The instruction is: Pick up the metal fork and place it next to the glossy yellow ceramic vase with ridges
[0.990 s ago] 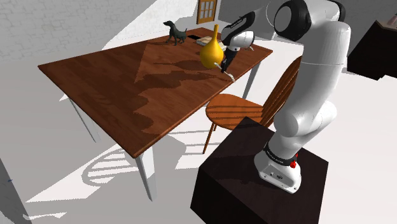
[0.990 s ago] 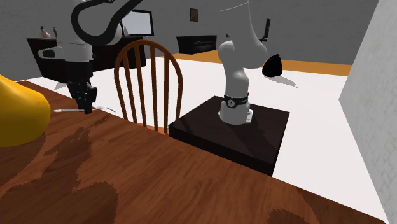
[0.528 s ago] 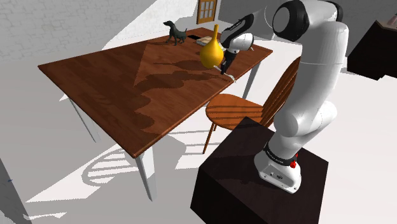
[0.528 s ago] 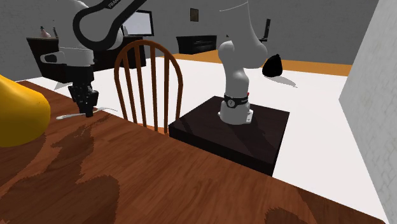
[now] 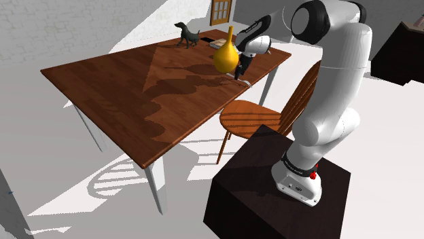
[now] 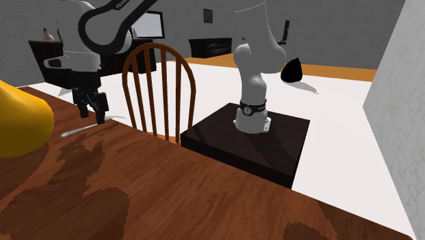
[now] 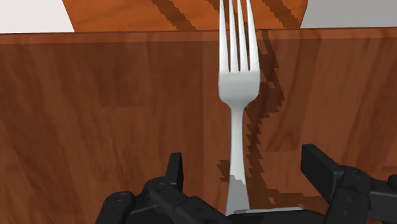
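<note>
You will find the fork lying on the tabletop, close to the long edge that faces the chair. In the wrist view its tines point toward that edge. Its handle runs back between the fingers of the claw. The claw is spread wide and grips nothing. One finger stands clear of the handle on one side, and the other stands well clear on the opposite side. In the second exterior view the claw hangs just above the fork, fingers pointing down. The yellow vase is glossy, with a round body and a narrow neck. It stands upright on the same half of the tabletop, just inboard of the fork and near it. You cannot tell from these views whether the two touch. A dark dog figurine and a flat book-like item sit toward the far corner. The arm rises from the dark stand behind the chair.
</note>
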Robot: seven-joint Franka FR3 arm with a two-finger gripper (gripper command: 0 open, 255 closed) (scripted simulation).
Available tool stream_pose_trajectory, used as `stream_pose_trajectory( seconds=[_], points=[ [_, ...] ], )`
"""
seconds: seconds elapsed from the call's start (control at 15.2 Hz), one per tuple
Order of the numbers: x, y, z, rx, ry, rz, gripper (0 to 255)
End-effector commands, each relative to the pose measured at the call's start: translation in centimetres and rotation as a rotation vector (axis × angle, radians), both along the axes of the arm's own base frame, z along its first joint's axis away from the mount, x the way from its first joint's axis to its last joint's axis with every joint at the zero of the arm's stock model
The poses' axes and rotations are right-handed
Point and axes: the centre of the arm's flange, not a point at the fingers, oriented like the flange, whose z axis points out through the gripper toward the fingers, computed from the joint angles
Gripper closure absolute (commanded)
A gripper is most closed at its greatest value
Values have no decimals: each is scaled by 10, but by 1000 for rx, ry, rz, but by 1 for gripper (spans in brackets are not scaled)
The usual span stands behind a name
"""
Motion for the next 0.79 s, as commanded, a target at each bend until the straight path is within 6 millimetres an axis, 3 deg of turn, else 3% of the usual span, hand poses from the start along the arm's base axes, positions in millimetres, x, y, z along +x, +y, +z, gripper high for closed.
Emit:
stream_pose_trajectory(
  seconds=[0.0,0.2,0.73],
  points=[
    [-2,0,13,0,0,0,0],
    [-7,0,49,0,0,0,0],
    [-7,0,49,0,0,0,0]
  ],
)
